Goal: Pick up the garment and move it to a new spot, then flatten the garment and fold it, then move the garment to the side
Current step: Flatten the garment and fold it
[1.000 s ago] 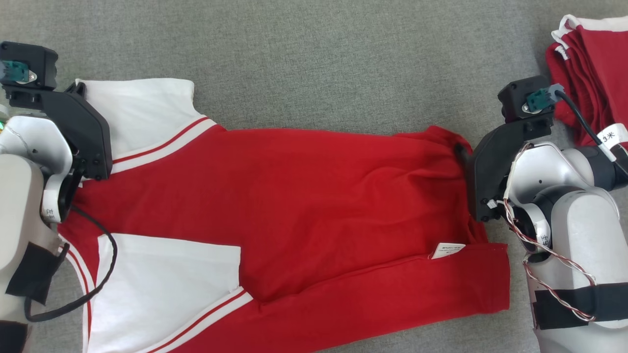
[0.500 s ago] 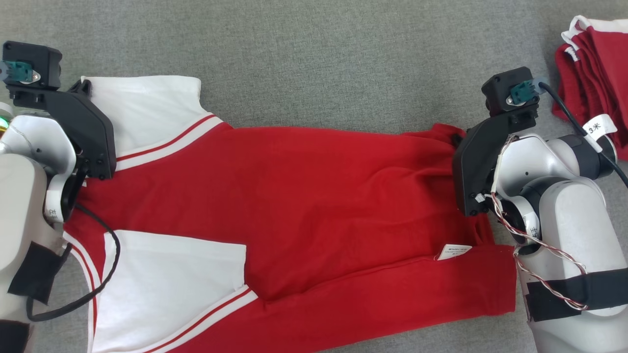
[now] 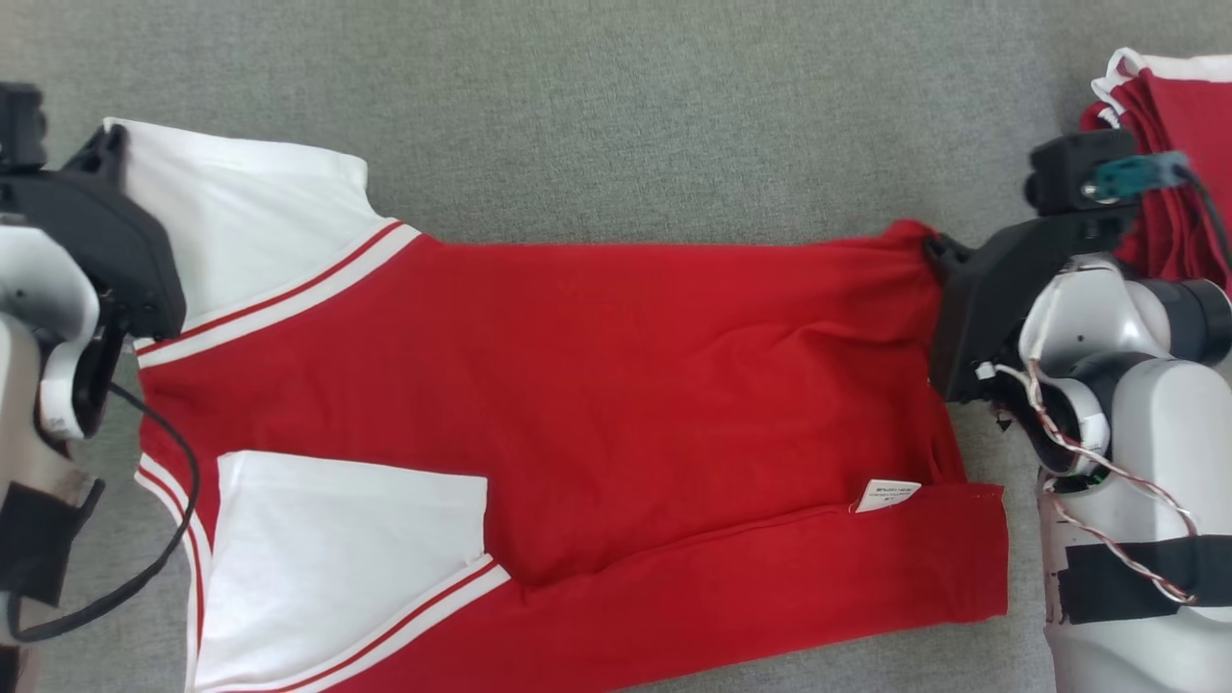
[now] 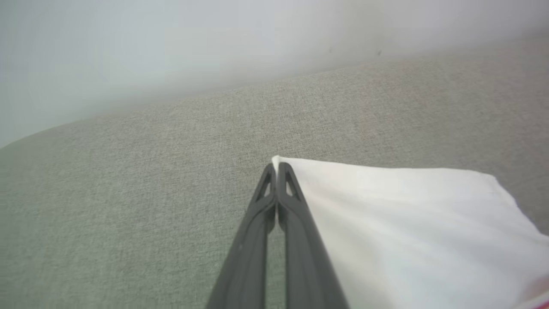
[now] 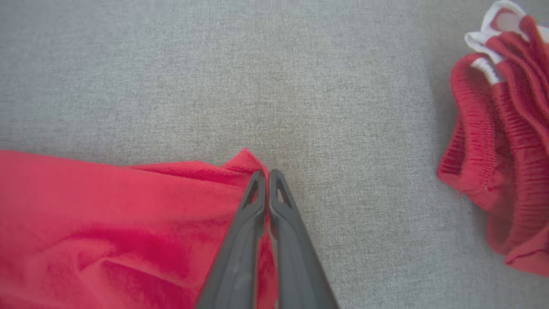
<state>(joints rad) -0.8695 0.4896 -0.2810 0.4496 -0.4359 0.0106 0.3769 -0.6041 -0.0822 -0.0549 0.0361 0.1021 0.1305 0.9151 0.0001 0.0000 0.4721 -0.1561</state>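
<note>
A red garment (image 3: pixel 597 385) with white sleeves and red-striped trim lies spread across the grey fabric surface, its lower part folded up on itself. My left gripper (image 4: pixel 274 169) is shut on the corner of the upper white sleeve (image 4: pixel 407 223) at the far left of the head view (image 3: pixel 115 140). My right gripper (image 5: pixel 266 175) is shut on the red hem corner (image 5: pixel 244 161), at the garment's upper right in the head view (image 3: pixel 934 245). The cloth between the two grippers is stretched nearly smooth. A white label (image 3: pixel 885 495) shows near the lower right.
A pile of folded red and white garments (image 3: pixel 1174 144) (image 5: pixel 502 137) sits at the far right, close behind my right wrist. The grey surface (image 3: pixel 626 115) stretches beyond the garment; a pale wall (image 4: pixel 171 43) rises behind it in the left wrist view.
Both grippers have moved apart, left one leftward and right one rightward, pulling the garment's upper edge taut. The wrinkles in the red body remain.
</note>
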